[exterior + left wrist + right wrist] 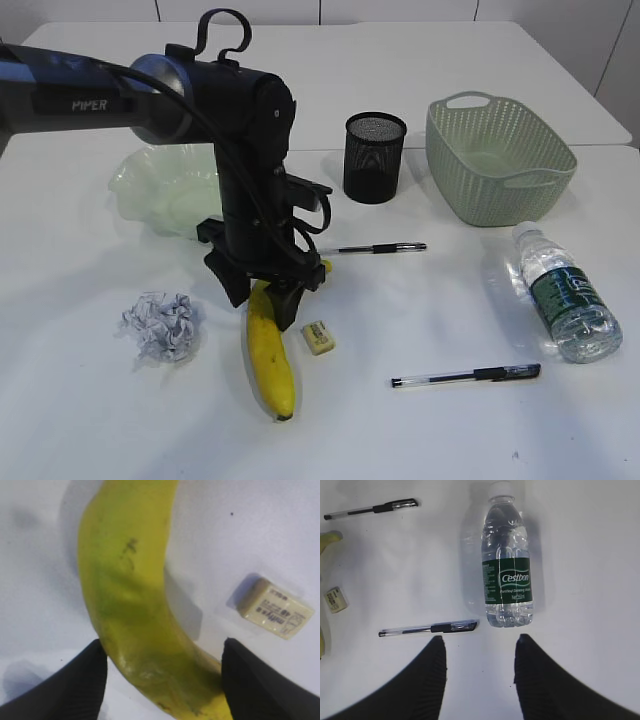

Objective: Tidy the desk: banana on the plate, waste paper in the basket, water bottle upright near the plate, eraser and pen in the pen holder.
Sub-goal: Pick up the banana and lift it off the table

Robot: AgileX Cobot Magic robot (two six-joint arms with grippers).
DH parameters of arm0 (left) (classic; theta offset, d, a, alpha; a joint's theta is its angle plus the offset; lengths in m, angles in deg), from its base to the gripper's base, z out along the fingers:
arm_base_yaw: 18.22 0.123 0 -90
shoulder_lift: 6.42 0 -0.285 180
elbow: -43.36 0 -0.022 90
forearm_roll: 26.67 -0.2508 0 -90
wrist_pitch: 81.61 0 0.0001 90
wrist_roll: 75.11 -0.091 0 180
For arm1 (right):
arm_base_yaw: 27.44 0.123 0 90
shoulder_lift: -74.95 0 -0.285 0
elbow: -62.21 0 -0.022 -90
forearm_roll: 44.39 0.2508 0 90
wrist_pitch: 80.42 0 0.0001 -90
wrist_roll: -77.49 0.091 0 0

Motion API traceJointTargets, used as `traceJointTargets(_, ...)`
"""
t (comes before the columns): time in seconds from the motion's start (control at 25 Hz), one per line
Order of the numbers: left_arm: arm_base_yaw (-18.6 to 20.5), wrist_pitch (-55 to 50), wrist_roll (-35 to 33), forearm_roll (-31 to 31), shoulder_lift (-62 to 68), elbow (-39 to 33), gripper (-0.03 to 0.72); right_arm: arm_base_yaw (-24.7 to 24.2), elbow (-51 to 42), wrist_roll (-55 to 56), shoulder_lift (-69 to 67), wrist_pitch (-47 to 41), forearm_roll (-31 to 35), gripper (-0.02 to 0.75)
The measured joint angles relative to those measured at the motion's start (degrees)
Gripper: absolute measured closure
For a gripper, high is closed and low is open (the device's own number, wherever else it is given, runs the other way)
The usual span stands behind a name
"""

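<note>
While the left arm reached in level from the left edge of the exterior view, its wrist bent straight down over the banana (270, 350), which lay on the white counter (420, 430) with its dark tip toward the camera. The left gripper (162, 672) stood with its fingers (82, 680) spread on either side of the banana's middle, no clear gap showing on either side (no contact could be made out). Just right of the banana lay the eraser (318, 336), flat on the counter and apart from the fruit. Left of the banana sat the waste paper (160, 324); behind the banana, past the arm, was the plate (165, 190). One pen (385, 248) lay right of the banana's stem, another pen (466, 376) farther right and nearer the camera. The pen holder (374, 156) and basket (498, 158) stood upright beyond them.

The right gripper (480, 672) hovered with fingers (427, 680) spread and holding nothing, near the base of the water bottle (506, 565), which lay on its side well right of the banana.
</note>
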Motion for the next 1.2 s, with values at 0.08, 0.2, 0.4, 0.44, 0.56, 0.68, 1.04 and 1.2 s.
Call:
traceJointTargets(0.08, 0.0, 0.0, 0.0, 0.0, 0.0, 0.0, 0.196, 0.0, 0.0, 0.0, 0.0, 0.0, 0.0, 0.400)
traceJointTargets(0.2, 0.0, 0.0, 0.0, 0.0, 0.0, 0.0, 0.232, 0.0, 0.0, -0.1, 0.0, 0.0, 0.0, 0.400)
traceJointTargets(0.4, 0.0, 0.0, 0.0, 0.0, 0.0, 0.0, 0.334, 0.0, 0.0, -0.2, 0.0, 0.0, 0.0, 0.400)
traceJointTargets(0.44, 0.0, 0.0, 0.0, 0.0, 0.0, 0.0, 0.354, 0.0, 0.0, -0.2, 0.0, 0.0, 0.0, 0.400)
traceJointTargets(0.56, 0.0, 0.0, -0.3, 0.0, 0.0, 0.0, 0.425, 0.0, 0.0, -0.2, 0.0, 0.0, 0.0, 0.400)
traceJointTargets(0.68, 0.0, 0.0, -0.8, 0.0, 0.0, 0.0, 0.440, 0.0, 0.0, -0.3, 0.0, 0.0, 0.0, 0.400)
traceJointTargets(1.04, 0.0, 0.0, -0.9, 0.0, 0.0, 0.0, 0.444, 0.0, 0.0, -0.3, 0.0, 0.0, 0.0, 0.400)
traceJointTargets(1.2, 0.0, 0.0, -0.9, 0.0, 0.0, 1.1, 0.444, 0.0, 0.0, -0.3, 0.0, 0.0, 0.0, 0.400)
